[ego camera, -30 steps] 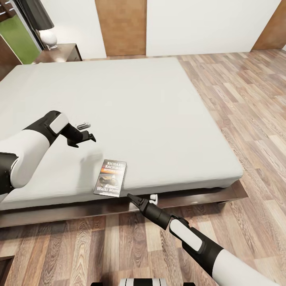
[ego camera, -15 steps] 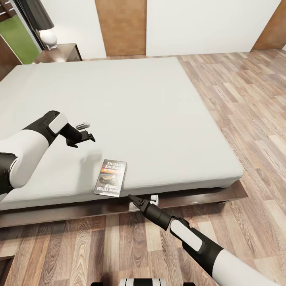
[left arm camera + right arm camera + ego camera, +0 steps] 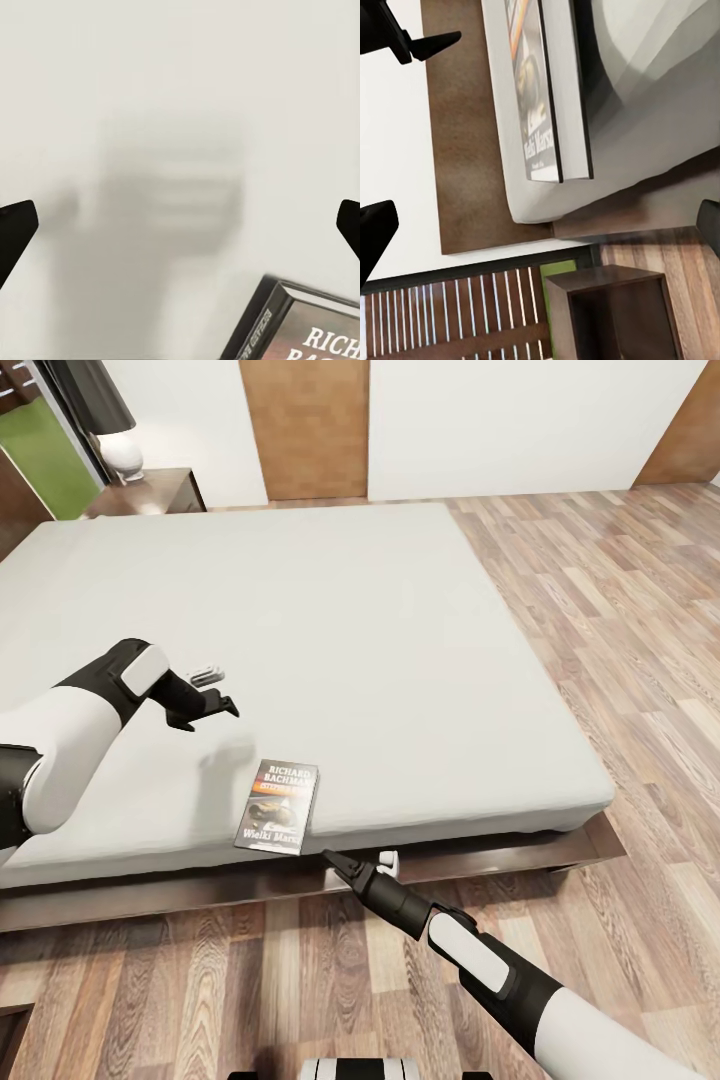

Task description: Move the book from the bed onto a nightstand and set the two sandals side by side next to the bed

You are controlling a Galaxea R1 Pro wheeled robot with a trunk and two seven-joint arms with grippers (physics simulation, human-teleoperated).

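Thin dark paperback book [image 3: 278, 807] lies flat at the near edge of the wide off-white mattress bed [image 3: 380, 660]. Left gripper [image 3: 218, 692] hovers above the mattress, fingers wide apart, empty — right gripper [image 3: 362, 866] low beside the frame, spread, holding nothing.

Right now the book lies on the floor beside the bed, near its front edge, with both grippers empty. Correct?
Not quite. The book lies on the bed's mattress, near its front edge, as the head view shows. The left gripper and the right gripper are both open and empty.
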